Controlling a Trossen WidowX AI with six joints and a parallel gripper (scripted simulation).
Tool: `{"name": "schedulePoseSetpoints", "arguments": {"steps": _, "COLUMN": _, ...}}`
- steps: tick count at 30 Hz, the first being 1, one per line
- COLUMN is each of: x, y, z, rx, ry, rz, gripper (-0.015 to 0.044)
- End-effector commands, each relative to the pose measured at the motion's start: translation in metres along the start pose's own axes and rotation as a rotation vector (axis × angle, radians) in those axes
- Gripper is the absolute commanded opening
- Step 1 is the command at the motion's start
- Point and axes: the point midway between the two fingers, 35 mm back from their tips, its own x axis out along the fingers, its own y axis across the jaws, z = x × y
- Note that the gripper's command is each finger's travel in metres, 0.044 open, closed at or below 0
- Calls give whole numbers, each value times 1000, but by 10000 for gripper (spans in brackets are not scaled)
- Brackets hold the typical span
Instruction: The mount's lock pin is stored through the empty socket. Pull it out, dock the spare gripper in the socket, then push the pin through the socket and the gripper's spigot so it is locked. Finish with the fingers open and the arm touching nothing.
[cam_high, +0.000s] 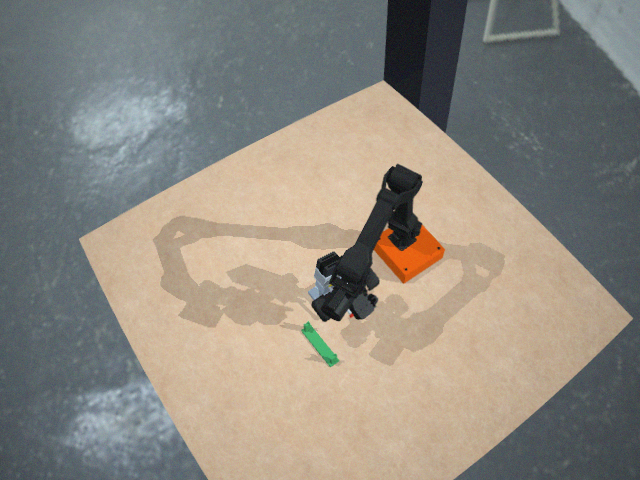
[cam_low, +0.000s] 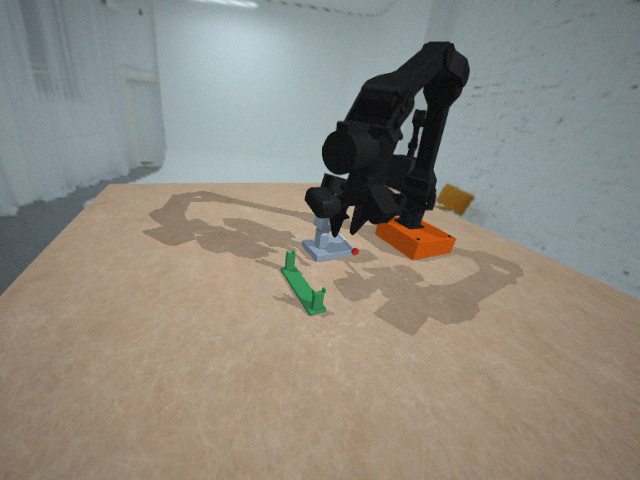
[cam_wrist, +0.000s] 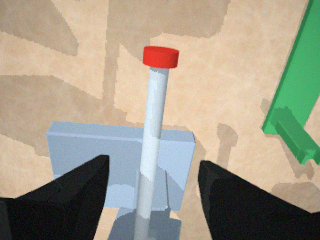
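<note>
Across the exterior view, the tan bench (cam_high: 268, 408) (cam_low: 310, 392) (cam_wrist: 200, 95) begins at the left with a sloping edge, well apart from the objects, and open surface lies between. Next is a long green holder (cam_high: 320, 345) (cam_low: 298, 289) (cam_wrist: 299, 75), flat, with a short upright at each end. Just behind and right of it stands the pale blue mount (cam_high: 321, 281) (cam_low: 317, 255) (cam_wrist: 90, 160), its upper part partly hidden by the black arm (cam_high: 371, 227) (cam_low: 438, 124). The lock pin (cam_high: 351, 315) (cam_low: 355, 251) (cam_wrist: 153, 120), a pale rod with a red head, slants out over the mount's base; its far end is hidden, so how deep it sits cannot be told. The gripper (cam_high: 347, 308) (cam_low: 344, 234) (cam_wrist: 154, 167) is above, its fingers (cam_low: 338, 224) parted and gripping nothing; in the wrist view a gap shows on each side of the rod. Farther right, the orange base (cam_high: 413, 268) (cam_low: 434, 249) carries the arm, with open bench between it and the right edge.
</note>
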Motion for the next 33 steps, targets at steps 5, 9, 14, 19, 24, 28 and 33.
{"name": "schedulePoseSetpoints", "arguments": {"steps": 5, "x": -19, "y": 0, "z": 8, "rx": -2, "ry": 0, "rz": -1, "gripper": 200}}
{"name": "schedulePoseSetpoints", "arguments": {"steps": 9, "x": -28, "y": -1, "z": 12, "rx": -6, "ry": 1, "rz": -3, "gripper": 200}}
{"name": "schedulePoseSetpoints", "arguments": {"steps": 14, "x": -40, "y": -1, "z": 17, "rx": -9, "ry": 2, "rz": -6, "gripper": 200}}
{"name": "schedulePoseSetpoints", "arguments": {"steps": 19, "x": -52, "y": -2, "z": 21, "rx": -13, "ry": 3, "rz": -10, "gripper": 200}}
{"name": "schedulePoseSetpoints", "arguments": {"steps": 24, "x": -49, "y": -2, "z": 20, "rx": -16, "ry": 4, "rz": -12, "gripper": 279}}
{"name": "schedulePoseSetpoints", "arguments": {"steps": 28, "x": -49, "y": -2, "z": 20, "rx": -16, "ry": 4, "rz": -12, "gripper": 384}}
{"name": "schedulePoseSetpoints", "arguments": {"steps": 33, "x": -49, "y": -2, "z": 20, "rx": -16, "ry": 4, "rz": -12, "gripper": 440}}
